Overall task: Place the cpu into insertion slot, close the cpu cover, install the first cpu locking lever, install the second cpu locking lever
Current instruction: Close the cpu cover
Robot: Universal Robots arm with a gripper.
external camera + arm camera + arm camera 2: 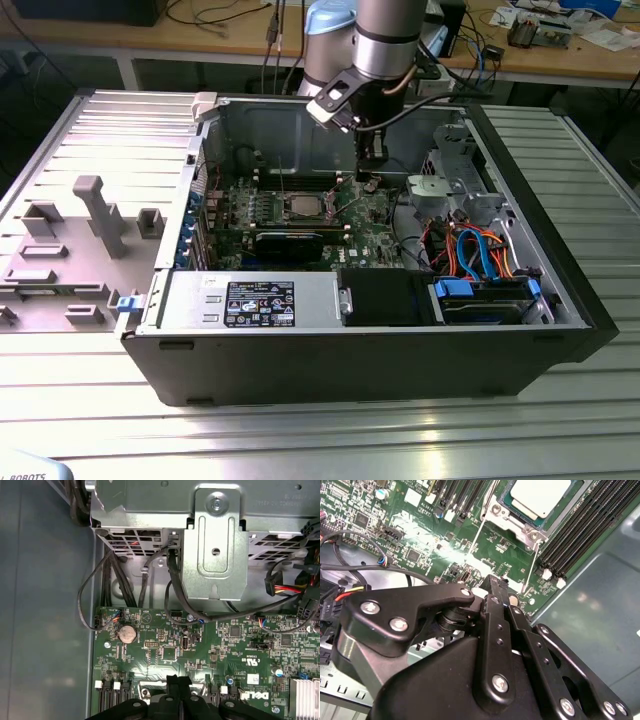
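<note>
Tool (498, 584) near edge of cpu (540, 495), above green board (420, 535)

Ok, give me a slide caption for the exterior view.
The gripper low over the motherboard inside the open case, to the exterior view's right of the cpu seated in the insertion slot.

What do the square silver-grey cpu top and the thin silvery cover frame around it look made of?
The cpu: likely plated metal, matte, with soft even sheen. The cpu cover: probably stamped steel, brighter, glinting at its edges.
</note>
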